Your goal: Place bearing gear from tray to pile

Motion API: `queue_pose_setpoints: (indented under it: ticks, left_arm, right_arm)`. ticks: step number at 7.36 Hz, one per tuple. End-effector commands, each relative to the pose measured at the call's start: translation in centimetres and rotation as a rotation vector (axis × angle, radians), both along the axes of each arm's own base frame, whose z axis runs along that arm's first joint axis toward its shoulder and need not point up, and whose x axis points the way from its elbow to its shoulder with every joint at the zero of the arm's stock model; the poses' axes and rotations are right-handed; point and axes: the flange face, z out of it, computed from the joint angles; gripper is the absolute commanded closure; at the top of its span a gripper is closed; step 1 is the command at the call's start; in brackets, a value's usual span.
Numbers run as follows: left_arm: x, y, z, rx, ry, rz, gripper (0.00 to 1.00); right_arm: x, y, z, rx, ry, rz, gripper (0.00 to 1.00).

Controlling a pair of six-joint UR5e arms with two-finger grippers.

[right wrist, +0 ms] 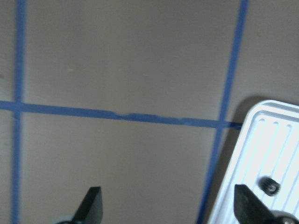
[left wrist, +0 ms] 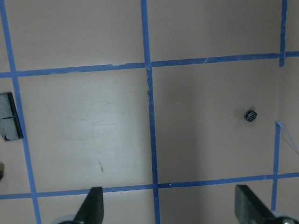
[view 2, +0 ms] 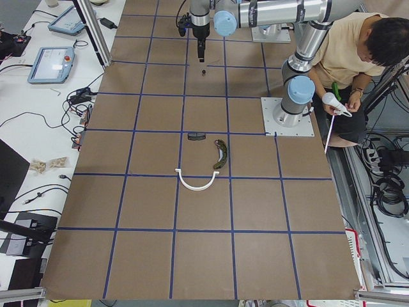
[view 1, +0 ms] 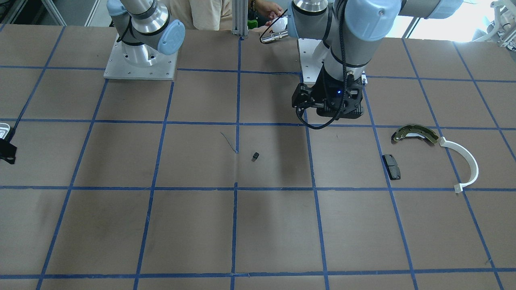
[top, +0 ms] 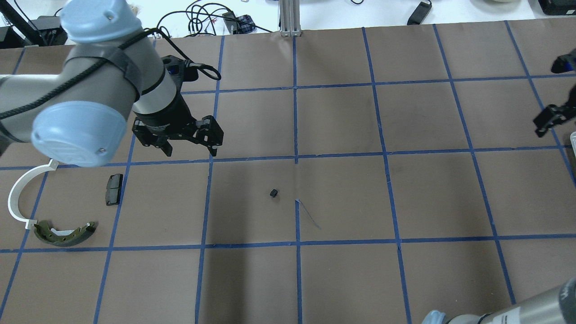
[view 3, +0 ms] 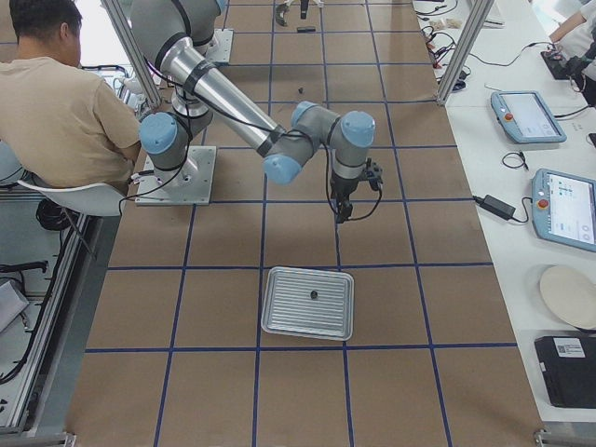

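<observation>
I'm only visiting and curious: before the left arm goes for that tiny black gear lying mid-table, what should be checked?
1. Left gripper open and empty: ok.
2. Gear lying alone on the table, nothing touching it: ok.
3. Gear centred between the fingers: not ok; in the wrist view it sits off to one side, ahead of the tips.
4. Right gripper out of the way: ok; it hangs open beside the tray.
5. Pile in sight: ok; pad, brake shoe and half-ring lie near the left arm.
6. How the gear lies: cannot tell, too small.
</observation>
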Motion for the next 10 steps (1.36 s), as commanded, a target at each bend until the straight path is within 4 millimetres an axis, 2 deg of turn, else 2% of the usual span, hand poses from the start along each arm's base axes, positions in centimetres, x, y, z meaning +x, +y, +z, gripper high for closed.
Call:
queue_pose_setpoints:
  ticks: [1, 2, 3, 5, 6, 8, 9, 10]
  left_arm:
    - [-4.2, -0.8, -4.7, -0.03, 0.065, -0.038, 0.0]
    - [-5.3, -0.6, -6.7, -0.015, 0.062, -0.067, 0.0]
    - [-7.0, -0.7, -8.6, -0.018, 0.063, -0.104, 0.0]
    - [-10.3, -1.3, -12.6, -0.05, 0.066, -0.171, 0.0]
    - [-11.4, -0.8, -14.8, -0.031, 0.058, -0.197, 0.0]
    - [-11.4, 0.1, -17.5, 0.011, 0.05, -0.244, 0.1]
    - [-11.3, 0.3, -18.8, 0.037, 0.045, -0.244, 0.1]
    - [-11.4, 0.2, -19.2, 0.036, 0.047, -0.244, 0.14]
  right_arm:
    - [-13.2, 3.8, -3.4, -0.01, 0.02, 0.021, 0.0]
    - [-16.3, 4.4, -4.8, -0.005, 0.004, -0.001, 0.0]
    - [-17.6, 5.1, -6.1, 0.009, -0.019, -0.013, 0.0]
    - [-17.7, 4.9, -8.7, 0.016, -0.046, -0.013, 0.0]
    - [-17.6, 4.8, -9.1, 0.011, -0.061, -0.021, 0.0]
    - [-17.2, 4.5, -9.1, 0.004, -0.072, -0.047, 0.0]
    - [-16.9, 4.5, -10.0, 0.003, -0.093, -0.053, 0.0]
    - [-16.7, 4.7, -10.7, 0.01, -0.098, -0.052, 0.02]
